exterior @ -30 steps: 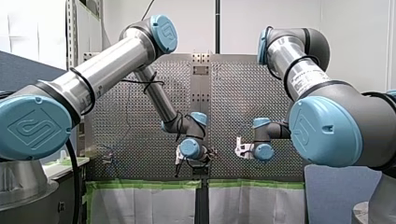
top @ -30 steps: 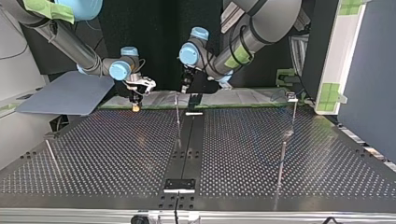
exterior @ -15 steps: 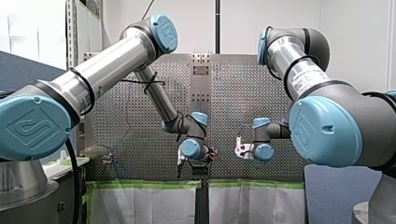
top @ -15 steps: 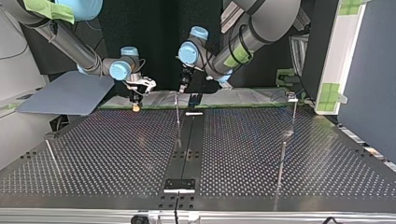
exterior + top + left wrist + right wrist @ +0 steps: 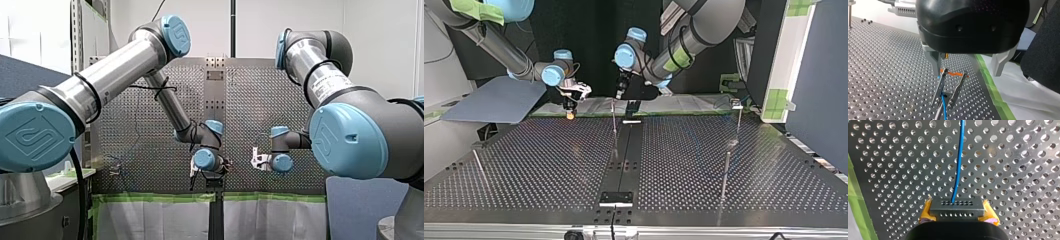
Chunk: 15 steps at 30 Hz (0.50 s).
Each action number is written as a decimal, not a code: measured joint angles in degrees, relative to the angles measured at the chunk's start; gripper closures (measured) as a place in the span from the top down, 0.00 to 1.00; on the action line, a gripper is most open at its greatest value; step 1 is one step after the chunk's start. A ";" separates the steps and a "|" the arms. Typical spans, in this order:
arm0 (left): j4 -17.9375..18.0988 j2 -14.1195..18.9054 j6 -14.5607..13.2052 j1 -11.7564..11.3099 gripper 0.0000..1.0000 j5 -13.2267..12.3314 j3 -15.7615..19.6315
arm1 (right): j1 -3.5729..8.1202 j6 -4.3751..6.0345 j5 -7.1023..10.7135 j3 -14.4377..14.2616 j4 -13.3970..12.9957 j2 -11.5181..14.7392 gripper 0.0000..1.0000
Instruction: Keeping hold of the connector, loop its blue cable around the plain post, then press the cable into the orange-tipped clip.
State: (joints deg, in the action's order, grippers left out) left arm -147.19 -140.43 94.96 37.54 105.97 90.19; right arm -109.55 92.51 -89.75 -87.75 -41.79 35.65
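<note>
Holding connector: R gripper; its yellow-padded fingers clamp the dark connector at both ends.
Cable: blue cable leaves the connector's middle and runs ahead over the perforated desk w/ a slight bend.
L side: L gripper; grey fingers wide open, empty, above the orange-tipped clip.
Upright: thin post at mid desk in top view, just under L gripper; R gripper apart, to that view's left.
Edge: green tape along desk beside L gripper.
</note>
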 joint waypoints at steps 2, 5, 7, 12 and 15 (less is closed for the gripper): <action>0.02 0.01 0.01 0.05 1.00 0.12 0.01 | 0.00 0.00 0.00 -0.01 0.00 0.00 0.00; 0.04 0.01 0.00 0.07 1.00 0.24 -0.01 | 0.00 -0.01 0.00 0.00 -0.08 -0.06 0.00; 0.04 0.02 0.00 0.08 1.00 0.28 0.00 | -0.01 -0.01 0.00 0.00 -0.11 -0.07 0.00; 0.02 -0.01 0.01 0.09 1.00 0.35 -0.01 | 0.00 0.01 0.00 0.00 -0.13 -0.12 0.00; -0.02 0.02 -0.02 0.09 1.00 0.39 -0.01 | 0.00 0.02 0.00 0.01 -0.14 -0.16 0.00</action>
State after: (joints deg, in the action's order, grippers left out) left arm -147.20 -140.41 94.94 37.64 106.36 90.18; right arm -109.55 92.53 -89.75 -87.75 -41.93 35.50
